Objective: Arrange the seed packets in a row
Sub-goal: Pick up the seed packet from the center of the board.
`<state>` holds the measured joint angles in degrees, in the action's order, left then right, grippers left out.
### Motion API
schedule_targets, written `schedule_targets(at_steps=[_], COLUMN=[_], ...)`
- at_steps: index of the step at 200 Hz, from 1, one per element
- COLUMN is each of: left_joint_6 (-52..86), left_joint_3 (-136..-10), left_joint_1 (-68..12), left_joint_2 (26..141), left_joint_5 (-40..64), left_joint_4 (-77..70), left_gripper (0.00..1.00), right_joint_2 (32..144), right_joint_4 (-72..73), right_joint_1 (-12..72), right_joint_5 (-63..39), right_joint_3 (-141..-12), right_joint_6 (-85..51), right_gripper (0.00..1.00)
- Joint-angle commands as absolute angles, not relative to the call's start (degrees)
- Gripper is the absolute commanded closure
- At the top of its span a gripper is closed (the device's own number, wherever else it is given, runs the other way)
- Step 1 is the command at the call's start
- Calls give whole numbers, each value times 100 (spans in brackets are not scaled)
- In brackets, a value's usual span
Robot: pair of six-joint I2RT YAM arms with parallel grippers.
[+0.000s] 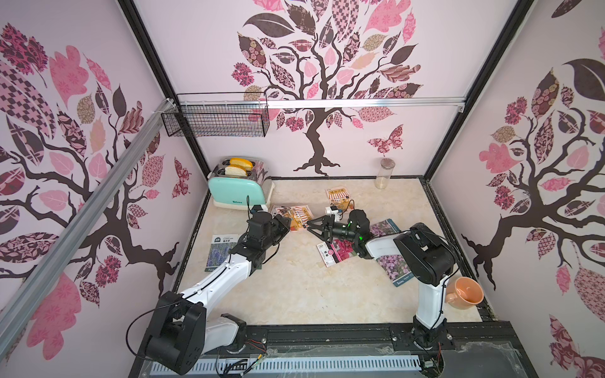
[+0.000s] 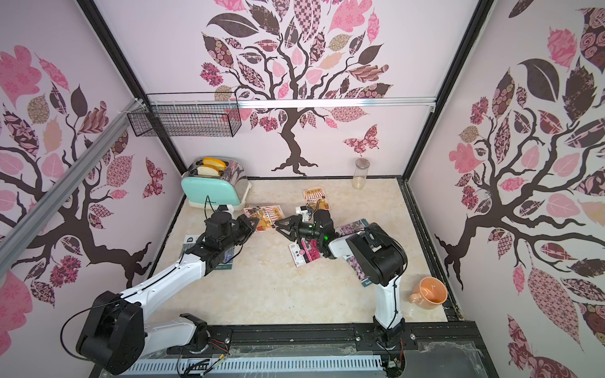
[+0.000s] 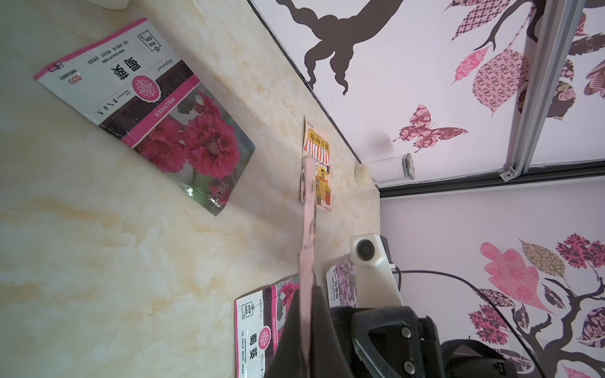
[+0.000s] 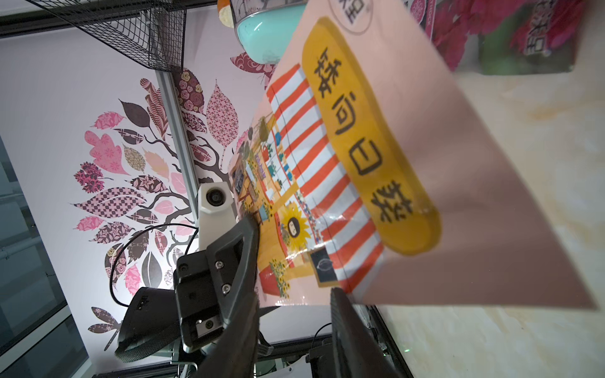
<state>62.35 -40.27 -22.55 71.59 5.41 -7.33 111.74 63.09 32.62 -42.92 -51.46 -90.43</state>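
Seed packets (image 1: 330, 255) lie scattered flat on the marble table (image 1: 294, 288), but one orange awning packet (image 1: 299, 216) is held up off it, between the two arms and not far from the toaster (image 1: 237, 193). The left gripper (image 1: 287, 226) is pinched tight on one edge. The right gripper (image 1: 309, 225) has its jaws parted at the opposite edge.

A mint toaster (image 1: 237, 193) is holding bread slices (image 1: 240, 162) on the bench (image 1: 294, 288), under a wire basket (image 1: 216, 119). A glass jar (image 1: 385, 173) is standing at the back, an orange mug (image 1: 465, 292) front right.
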Motion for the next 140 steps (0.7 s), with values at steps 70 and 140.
schedule_targets(at_steps=[70, 140], left_joint_6=[5954, 5978], left_joint_3=[-4089, -4117], left_joint_1=[-1969, -1988], left_joint_2=[6859, 6869], left_joint_5=[489, 642], left_joint_4=[-733, -764], left_gripper=[100, 100], right_joint_2=[11212, 11543], right_joint_4=[6875, 6826], right_joint_1=[3356, 3401], right_joint_5=[-4192, -4120], right_joint_3=[-5142, -5578], right_joint_6=[-9353, -9439], right_gripper=[60, 61])
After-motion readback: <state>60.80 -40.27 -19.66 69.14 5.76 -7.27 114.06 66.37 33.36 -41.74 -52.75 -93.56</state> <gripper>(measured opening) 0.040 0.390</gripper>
